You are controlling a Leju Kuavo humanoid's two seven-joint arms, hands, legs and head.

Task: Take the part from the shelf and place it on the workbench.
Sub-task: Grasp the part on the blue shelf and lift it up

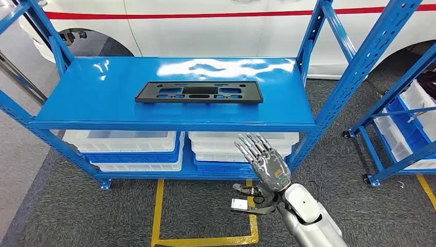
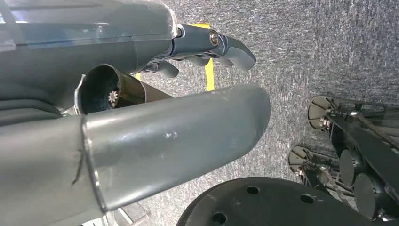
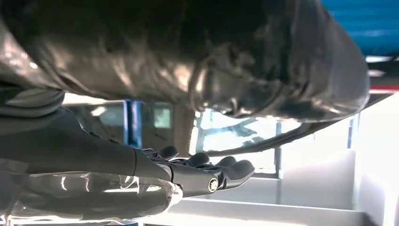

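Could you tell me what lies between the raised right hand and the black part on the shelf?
Head view: only bare blue shelf surface and its front edge separate the right hand from the black part.

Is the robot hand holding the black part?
No, the black part lies flat on the blue shelf, and the right robot hand is below it with fingers spread, empty.

White car (image 1: 216, 23) with red stripe behind the rack | white bins (image 1: 123, 141) and blue trays (image 1: 136, 157) stacked on the bottom level | yellow floor tape (image 1: 157, 211) on grey carpet (image 1: 61, 206) | second rack (image 1: 406, 128) with white bins at right
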